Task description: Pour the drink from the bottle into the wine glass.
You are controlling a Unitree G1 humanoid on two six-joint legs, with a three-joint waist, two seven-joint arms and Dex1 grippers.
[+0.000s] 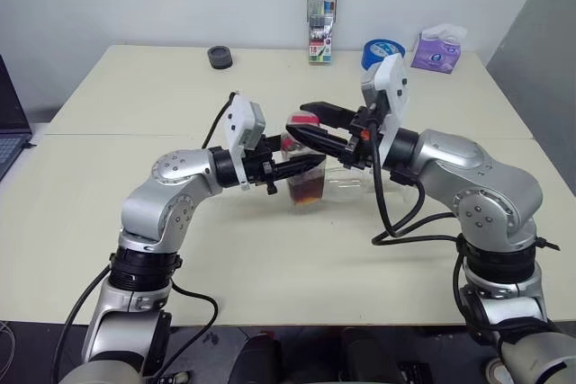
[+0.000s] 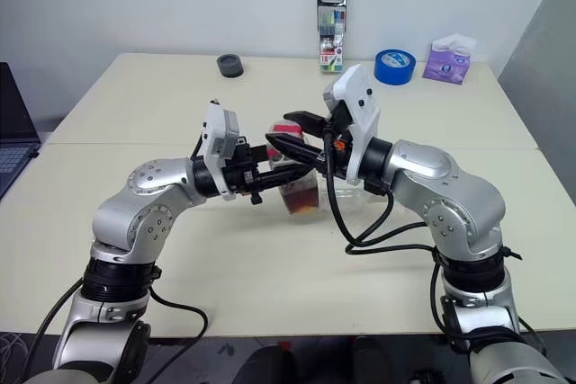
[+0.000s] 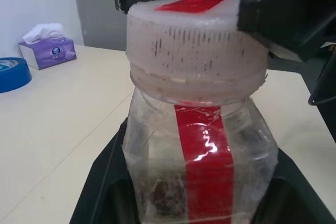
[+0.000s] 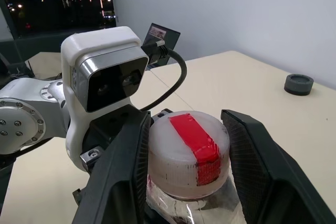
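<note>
Cap (image 4: 188, 157) sits on top of the bottle (image 3: 202, 166), which stands upright above the table (image 1: 135, 213). The left gripper (image 1: 301, 166) squeezes the bottle's sides from the left. The right gripper (image 4: 185, 145) reaches in from the right, one finger on each side of the cap; I cannot tell if they touch it. The dark drink (image 1: 308, 192) is low in the bottle. I think the cap must come off next.

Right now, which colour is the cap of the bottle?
The cap is white with a red strip across its top; the right wrist view shows it best.
</note>
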